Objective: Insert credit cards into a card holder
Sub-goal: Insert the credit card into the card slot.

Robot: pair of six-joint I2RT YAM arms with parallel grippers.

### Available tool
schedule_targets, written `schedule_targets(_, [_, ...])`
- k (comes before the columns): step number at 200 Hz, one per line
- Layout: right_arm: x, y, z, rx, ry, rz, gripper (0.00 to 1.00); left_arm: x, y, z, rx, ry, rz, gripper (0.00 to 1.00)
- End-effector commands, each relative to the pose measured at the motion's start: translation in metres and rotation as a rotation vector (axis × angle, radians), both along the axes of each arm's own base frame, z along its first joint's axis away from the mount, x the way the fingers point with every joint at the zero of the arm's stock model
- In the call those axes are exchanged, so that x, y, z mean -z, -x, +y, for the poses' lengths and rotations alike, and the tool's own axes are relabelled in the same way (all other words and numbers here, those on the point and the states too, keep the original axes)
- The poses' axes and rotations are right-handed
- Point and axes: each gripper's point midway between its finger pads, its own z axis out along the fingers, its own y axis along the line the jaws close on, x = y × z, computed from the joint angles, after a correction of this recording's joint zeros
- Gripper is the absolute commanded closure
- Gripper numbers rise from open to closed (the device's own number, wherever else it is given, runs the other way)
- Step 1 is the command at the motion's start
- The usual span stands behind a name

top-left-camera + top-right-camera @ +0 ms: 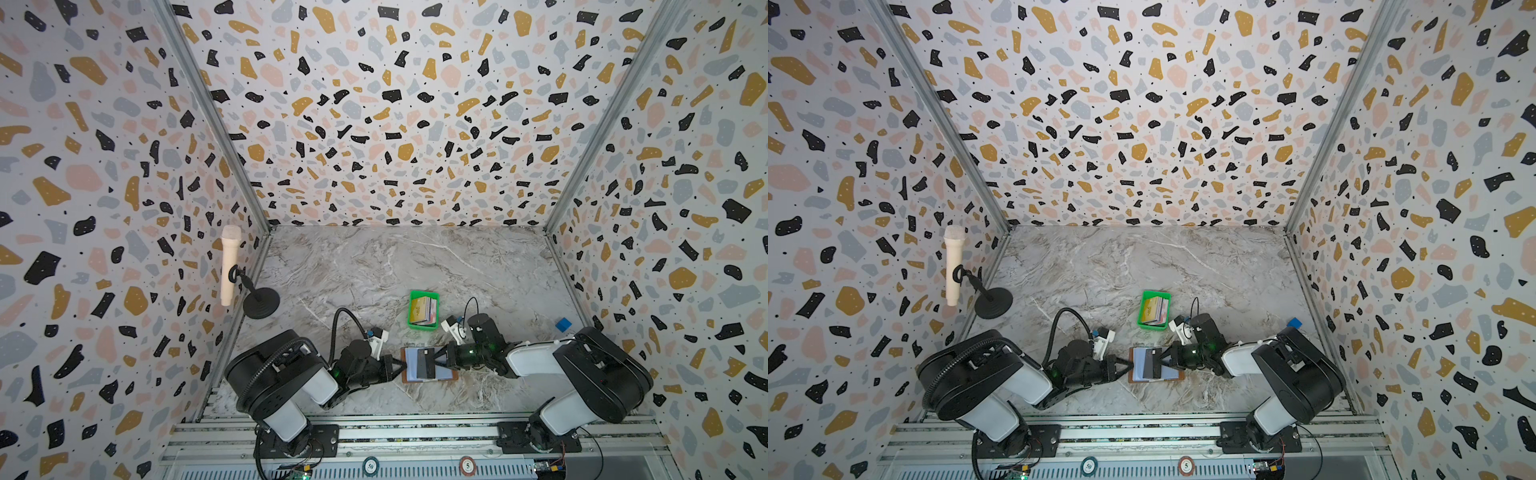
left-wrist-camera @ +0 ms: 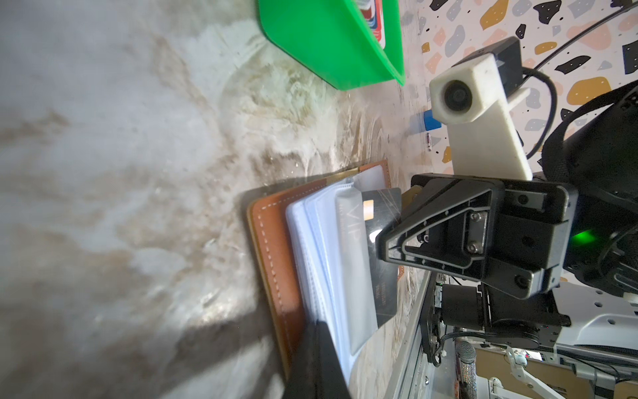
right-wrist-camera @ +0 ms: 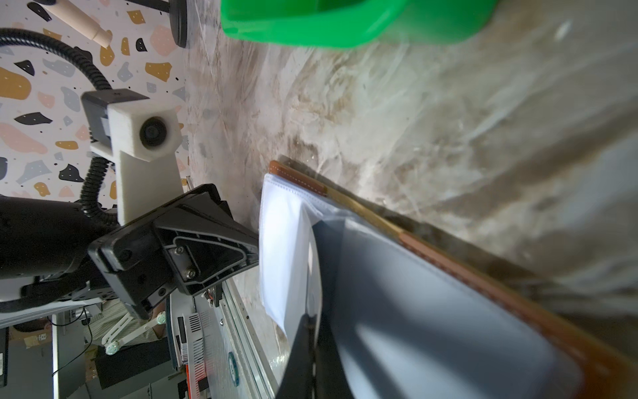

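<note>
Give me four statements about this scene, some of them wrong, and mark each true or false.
1. The holder lies open on the table. True.
2. The tray is empty. False: it holds cards.
3. The right hand grips a dark card at the holder's sleeves. True.
4. The left hand reaches into the tray. False: it is at the holder's edge, apart from the tray.
</note>
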Motion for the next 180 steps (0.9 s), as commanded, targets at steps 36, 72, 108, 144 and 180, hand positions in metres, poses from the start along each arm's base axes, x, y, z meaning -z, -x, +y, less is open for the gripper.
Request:
schedule_targets(36, [0.015,0.001,0.002,-0.017,0.084,-0.003,0.83,0.025,0.016,0.011,0.022,-0.076,0.068,1.0])
schedule_targets(72, [0.002,-0.006,-0.005,0.013,0.15,-0.099,0.61,0.026,0.016,0.011,0.019,-0.076,0.069,1.0])
schedule_targets(108, [-0.003,-0.009,-0.014,0.06,0.229,-0.168,0.54,0.021,0.012,0.012,0.01,-0.073,0.06,1.0])
schedule_targets(144, [-0.01,-0.012,-0.019,0.082,0.281,-0.214,0.41,0.007,0.001,0.012,-0.01,-0.065,0.011,1.0])
schedule_targets(180, [-0.021,-0.022,-0.029,0.127,0.361,-0.296,0.41,-0.003,-0.009,0.005,-0.011,-0.077,-0.026,1.0])
